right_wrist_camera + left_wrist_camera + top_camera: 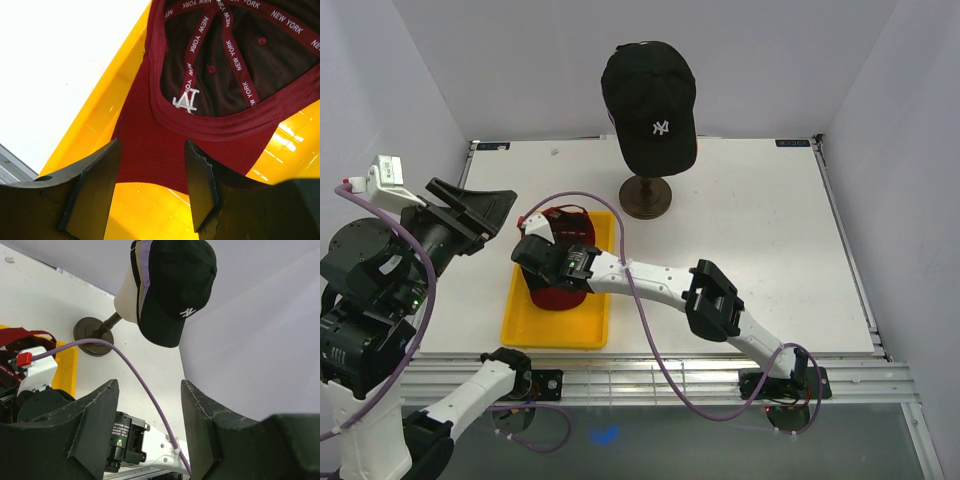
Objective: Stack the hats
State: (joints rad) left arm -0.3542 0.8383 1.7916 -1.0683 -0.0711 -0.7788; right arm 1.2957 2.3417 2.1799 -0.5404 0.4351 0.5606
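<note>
1. The top view showed only the black NY cap [650,105] on the stand [646,196]. The left wrist view added the edges of a lavender cap [145,275] and a tan cap [140,292] beneath it on the cream head [126,297].
2. The right wrist view best showed the lining of the dark red cap [215,75], which lay upside down in the yellow tray [95,122].
3. Counted: three caps visibly stacked, one in the tray.
4. The left gripper [150,390] stood parted and empty. The right gripper [152,150] was spread over the red brim, clamping nothing.
</note>
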